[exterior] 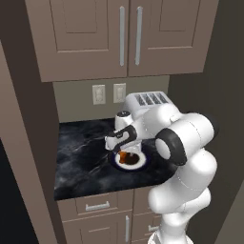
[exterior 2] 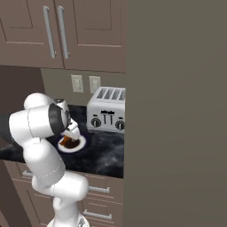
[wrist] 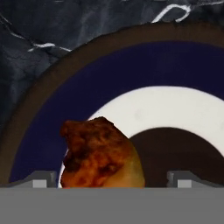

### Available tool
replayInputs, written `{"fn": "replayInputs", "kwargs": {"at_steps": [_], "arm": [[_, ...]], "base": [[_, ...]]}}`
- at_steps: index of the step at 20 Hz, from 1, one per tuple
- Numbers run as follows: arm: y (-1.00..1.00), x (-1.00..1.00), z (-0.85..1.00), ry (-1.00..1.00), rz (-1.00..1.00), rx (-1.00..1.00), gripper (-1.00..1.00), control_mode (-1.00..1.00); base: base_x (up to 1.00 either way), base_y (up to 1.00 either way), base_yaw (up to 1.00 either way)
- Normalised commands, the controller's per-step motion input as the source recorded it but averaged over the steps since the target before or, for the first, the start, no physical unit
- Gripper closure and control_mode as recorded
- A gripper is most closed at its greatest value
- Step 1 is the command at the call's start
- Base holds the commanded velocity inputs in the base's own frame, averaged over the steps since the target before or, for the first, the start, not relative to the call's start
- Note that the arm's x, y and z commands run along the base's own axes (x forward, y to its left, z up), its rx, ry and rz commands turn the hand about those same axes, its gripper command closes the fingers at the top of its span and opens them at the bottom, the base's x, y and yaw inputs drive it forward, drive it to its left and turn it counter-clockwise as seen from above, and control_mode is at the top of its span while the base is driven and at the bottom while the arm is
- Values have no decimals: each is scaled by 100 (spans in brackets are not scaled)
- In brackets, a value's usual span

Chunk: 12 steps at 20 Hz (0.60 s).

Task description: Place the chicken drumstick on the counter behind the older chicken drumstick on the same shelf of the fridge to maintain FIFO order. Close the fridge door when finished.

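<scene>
In the left base view, the hand [exterior: 125,151] hangs low over a plate [exterior: 141,164] on the black marble desk [exterior: 81,157], and a small brown piece, the chicken drumstick [exterior: 123,156], sits just under it. A toaster [exterior: 148,101] stands behind, near the wall.

In the right base view, the drumstick [exterior 2: 66,142] lies on the plate [exterior 2: 82,142], partly hidden by the arm, with the toaster [exterior 2: 106,114] beside it on the desk [exterior 2: 104,155].

In the hand view, the two fingertips [wrist: 40,180] stand wide apart, one on each side of the drumstick [wrist: 99,155], and they hold nothing. The meat lies on the white ring of the plate [wrist: 166,65], which has a blue band and a brown rim.

I judge the drumstick light, a little soft on the outside and firm inside. Its browned, lumpy skin is probably greasy, so it may slip. The thick meaty part between the fingers looks the best place to take hold; the thin bone end is hidden, so I cannot tell which way it points.
</scene>
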Motion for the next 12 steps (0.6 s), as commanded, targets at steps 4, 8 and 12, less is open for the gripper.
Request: {"fn": "replayInputs", "kwargs": {"at_steps": [4,8,12], "arm": [[9,1,-25,4,0,0,-100,-100],[12,0,-26,5,0,-1,100,-100],[5,-1,-17,3,0,-4,100,-100]], "base": [[0,0,0],[0,0,0],[0,0,0]]}}
